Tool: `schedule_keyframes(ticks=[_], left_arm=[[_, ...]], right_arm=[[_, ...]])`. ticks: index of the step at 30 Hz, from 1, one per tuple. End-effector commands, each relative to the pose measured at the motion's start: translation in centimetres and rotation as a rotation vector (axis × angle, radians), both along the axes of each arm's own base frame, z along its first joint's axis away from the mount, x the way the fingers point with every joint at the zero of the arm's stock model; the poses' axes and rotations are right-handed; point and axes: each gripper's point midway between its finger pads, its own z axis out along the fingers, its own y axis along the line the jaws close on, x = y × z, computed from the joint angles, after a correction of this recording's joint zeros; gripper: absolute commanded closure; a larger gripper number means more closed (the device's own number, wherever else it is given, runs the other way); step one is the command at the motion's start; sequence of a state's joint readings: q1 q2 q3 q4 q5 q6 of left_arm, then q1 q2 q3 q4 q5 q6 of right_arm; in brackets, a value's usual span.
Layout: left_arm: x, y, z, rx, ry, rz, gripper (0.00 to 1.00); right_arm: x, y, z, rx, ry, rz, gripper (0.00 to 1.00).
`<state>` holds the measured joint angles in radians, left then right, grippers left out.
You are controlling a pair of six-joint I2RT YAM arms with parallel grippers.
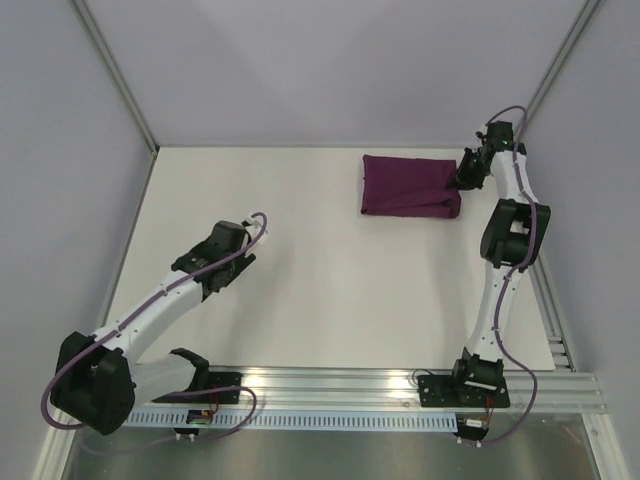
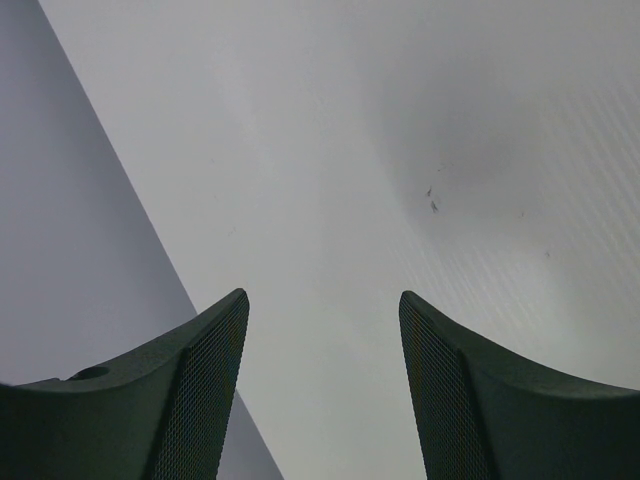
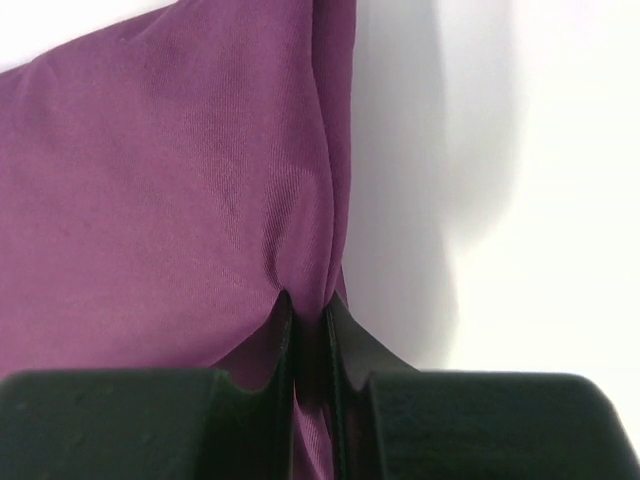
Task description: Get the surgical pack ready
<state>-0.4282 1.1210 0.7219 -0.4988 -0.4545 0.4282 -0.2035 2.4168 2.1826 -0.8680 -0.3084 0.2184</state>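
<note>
The deep-purple cloth [image 1: 408, 186] lies folded into a rectangular bundle at the back right of the table. My right gripper [image 1: 463, 180] is at the bundle's right edge and is shut on a pinch of the purple cloth [image 3: 180, 180], with the fabric gathered between the fingers [image 3: 345, 345]. My left gripper [image 1: 243, 232] hovers over bare table at the left, open and empty; its two fingers [image 2: 200, 380] stand wide apart. The steel tray, instruments, gauze pads and clear packets are out of view.
The white table [image 1: 330, 290] is walled by grey panels on the left, back and right. An aluminium rail [image 1: 350, 385] runs along the near edge and carries both arm bases.
</note>
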Motion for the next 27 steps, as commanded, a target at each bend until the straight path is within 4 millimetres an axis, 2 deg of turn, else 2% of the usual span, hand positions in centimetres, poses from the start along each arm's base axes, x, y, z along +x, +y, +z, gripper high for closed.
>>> schedule_keyframes(ticks=[1, 2, 6, 10, 11, 15, 17, 19, 20, 24, 27], left_arm=[[0.5, 0.6, -0.1, 0.036, -0.013, 0.02, 0.3], [0.5, 0.7, -0.3, 0.044, -0.004, 0.024, 0.29], [0.7, 0.8, -0.7, 0.064, 0.013, 0.025, 0.29], [0.7, 1.1, -0.9, 0.085, 0.022, 0.031, 0.3], [0.7, 1.1, -0.9, 0.085, 0.022, 0.035, 0.29], [0.7, 1.6, -1.0, 0.078, 0.026, 0.052, 0.29], [0.7, 1.8, -1.1, 0.079, 0.027, 0.057, 0.29], [0.8, 1.9, -1.2, 0.082, 0.032, 0.059, 0.29], [0.8, 1.9, -1.3, 0.086, 0.036, 0.057, 0.29], [0.7, 1.8, -1.3, 0.079, 0.039, 0.054, 0.29], [0.5, 1.7, -1.5, 0.075, 0.045, 0.05, 0.29]], right_arm=[[0.7, -6.7, 0.8, -0.149, -0.004, -0.043, 1.0], [0.5, -7.3, 0.5, -0.161, 0.009, -0.046, 1.0], [2.5, -10.1, 1.6, -0.188, -0.088, -0.078, 0.99], [4.1, -13.3, 2.6, -0.214, -0.171, -0.18, 1.0], [4.6, -14.5, 3.0, -0.217, -0.2, -0.207, 1.0], [5.9, -16.7, 6.4, -0.259, -0.308, -0.246, 0.99], [6.7, -16.9, 7.7, -0.278, -0.362, -0.252, 0.99], [6.9, -16.8, 7.6, -0.275, -0.37, -0.246, 0.91], [7.2, -17.0, 7.0, -0.279, -0.372, -0.24, 0.74], [7.5, -17.7, 6.0, -0.304, -0.375, -0.24, 0.63], [7.7, -18.4, 6.7, -0.337, -0.389, -0.267, 0.44]])
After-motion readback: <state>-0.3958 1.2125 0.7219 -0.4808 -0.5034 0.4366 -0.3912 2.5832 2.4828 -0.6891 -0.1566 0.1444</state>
